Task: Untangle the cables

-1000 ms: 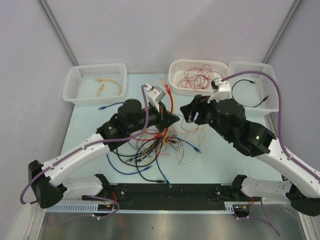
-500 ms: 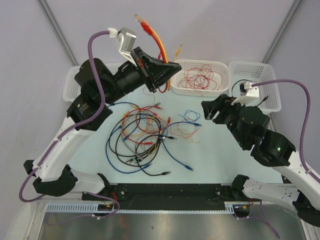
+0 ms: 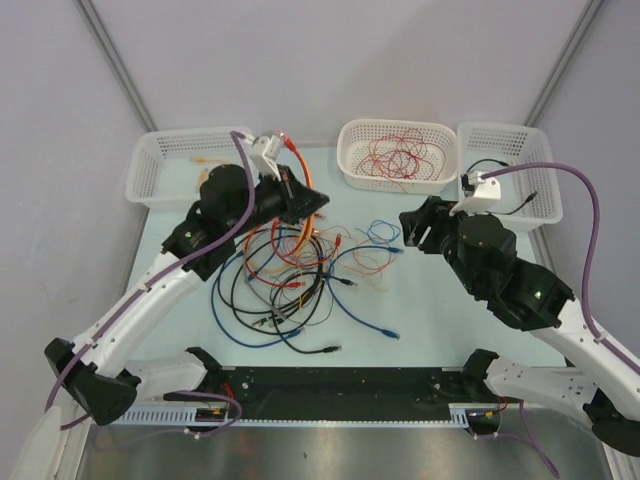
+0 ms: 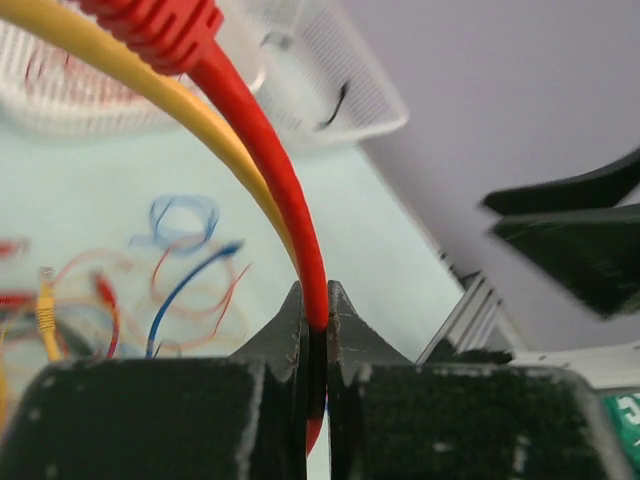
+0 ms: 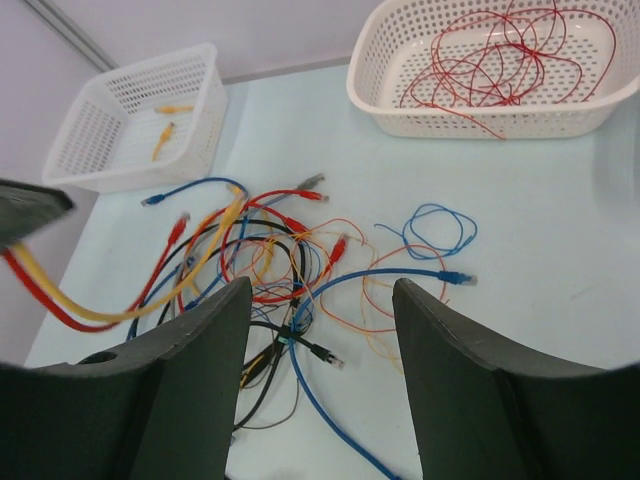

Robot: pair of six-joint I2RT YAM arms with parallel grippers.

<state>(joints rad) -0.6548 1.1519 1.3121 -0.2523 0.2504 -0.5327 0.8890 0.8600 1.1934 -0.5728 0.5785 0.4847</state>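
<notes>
A red and a yellow cable (image 4: 262, 150) are clamped in the left gripper (image 4: 313, 300), raised above the tangled multicoloured wire cables (image 3: 290, 275) on the pale table (image 3: 440, 320); right gripper (image 5: 320, 290) is held wide, empty

A sprawling tangle of thin coloured cables (image 3: 290, 285) clutters the middle of the pale table (image 3: 430, 320), white perforated plastic baskets (image 3: 396, 183) line its far edge, and only the front right lies bare.

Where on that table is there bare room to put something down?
Barest is the front right of the table, between the blue cable's plug and the right arm. A thinner strip lies before the middle basket. Centre-left is crowded with the cables.
</notes>
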